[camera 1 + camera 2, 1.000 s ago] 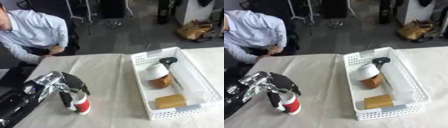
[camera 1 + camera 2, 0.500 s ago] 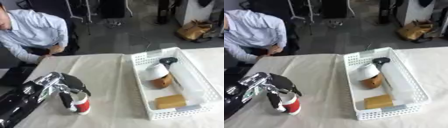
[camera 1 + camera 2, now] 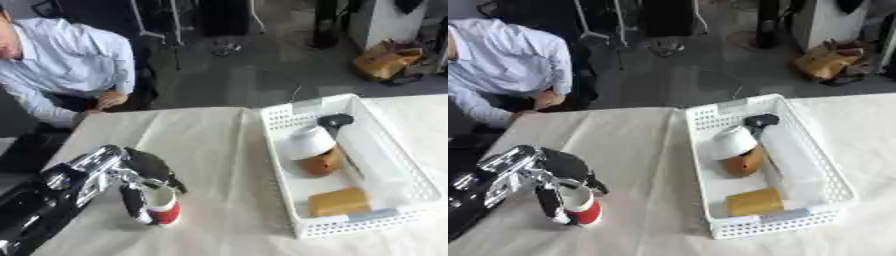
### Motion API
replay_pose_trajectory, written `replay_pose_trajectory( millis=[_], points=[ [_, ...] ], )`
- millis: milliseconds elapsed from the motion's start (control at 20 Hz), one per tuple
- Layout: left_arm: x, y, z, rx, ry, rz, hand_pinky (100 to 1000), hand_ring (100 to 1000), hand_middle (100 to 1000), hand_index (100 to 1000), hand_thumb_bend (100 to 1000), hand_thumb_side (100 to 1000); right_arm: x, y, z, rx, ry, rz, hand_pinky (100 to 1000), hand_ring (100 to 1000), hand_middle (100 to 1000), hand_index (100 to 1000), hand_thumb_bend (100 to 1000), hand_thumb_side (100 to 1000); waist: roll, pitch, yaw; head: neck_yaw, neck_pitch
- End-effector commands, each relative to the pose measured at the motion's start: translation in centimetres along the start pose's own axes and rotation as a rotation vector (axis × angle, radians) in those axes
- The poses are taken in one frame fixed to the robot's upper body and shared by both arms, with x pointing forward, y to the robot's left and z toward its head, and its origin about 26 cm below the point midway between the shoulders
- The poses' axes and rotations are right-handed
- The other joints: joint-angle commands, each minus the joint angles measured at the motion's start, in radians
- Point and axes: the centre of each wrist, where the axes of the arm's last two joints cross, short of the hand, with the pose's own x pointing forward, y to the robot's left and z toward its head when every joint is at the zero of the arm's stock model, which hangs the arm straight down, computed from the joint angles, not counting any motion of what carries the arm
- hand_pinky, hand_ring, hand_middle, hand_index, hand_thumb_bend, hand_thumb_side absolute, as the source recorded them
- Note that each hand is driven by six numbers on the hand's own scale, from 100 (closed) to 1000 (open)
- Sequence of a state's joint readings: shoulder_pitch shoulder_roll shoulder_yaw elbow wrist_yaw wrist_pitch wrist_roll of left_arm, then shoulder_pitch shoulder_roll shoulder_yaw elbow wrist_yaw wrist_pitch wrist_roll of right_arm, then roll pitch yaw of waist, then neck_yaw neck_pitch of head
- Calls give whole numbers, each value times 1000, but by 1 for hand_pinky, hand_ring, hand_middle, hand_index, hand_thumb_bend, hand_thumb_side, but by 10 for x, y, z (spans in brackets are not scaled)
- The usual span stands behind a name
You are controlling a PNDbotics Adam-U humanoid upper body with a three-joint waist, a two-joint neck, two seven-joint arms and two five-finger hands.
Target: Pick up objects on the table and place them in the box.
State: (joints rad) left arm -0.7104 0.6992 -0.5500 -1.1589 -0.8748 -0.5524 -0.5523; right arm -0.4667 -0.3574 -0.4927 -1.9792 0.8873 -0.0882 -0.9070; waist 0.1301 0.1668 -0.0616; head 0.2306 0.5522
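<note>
Cup (image 3: pixel 164 211), red below and white above, stands upright on the table (image 3: pixel 201 150) near its left front, well apart from the box (image 3: pixel 298 106), and the left hand (image 3: pixel 140 177) has its dark fingers and thumb curled round it from above and behind. Risk from here, as I judge it, lies in the carry: the grasp sits high on the cup, so it could tip or slip out on the way across, and the box's near wall might catch its base if it travels too low. Landing room is also tight, since the white basket-like box already holds a white and brown rounded thing (image 3: pixel 313 150), a small black object (image 3: pixel 335 120) at the far end, a tan block (image 3: pixel 339 201) at the near end and something clear along its right side. No right hand shows in either view.
</note>
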Motion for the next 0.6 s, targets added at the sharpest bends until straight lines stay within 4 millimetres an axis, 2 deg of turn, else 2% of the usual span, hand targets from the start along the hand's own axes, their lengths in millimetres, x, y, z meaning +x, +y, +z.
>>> replay_pose_trajectory(
  millis=[50, 600],
  points=[
    [-6, 9, 9, -333, -241, -248, 335, 472, 492, 650, 191, 486, 3, -1, -14, -33, -41, -13, 714, 789, 626, 610, 100, 755, -8, -12, 1, 1, 5],
    [-14, 26, 16, -317, -212, -271, 316, 455, 483, 632, 243, 476, 4, 0, -15, -30, -52, -9, 714, 789, 626, 610, 100, 744, -1, -20, 4, 4, 9]
  ],
)
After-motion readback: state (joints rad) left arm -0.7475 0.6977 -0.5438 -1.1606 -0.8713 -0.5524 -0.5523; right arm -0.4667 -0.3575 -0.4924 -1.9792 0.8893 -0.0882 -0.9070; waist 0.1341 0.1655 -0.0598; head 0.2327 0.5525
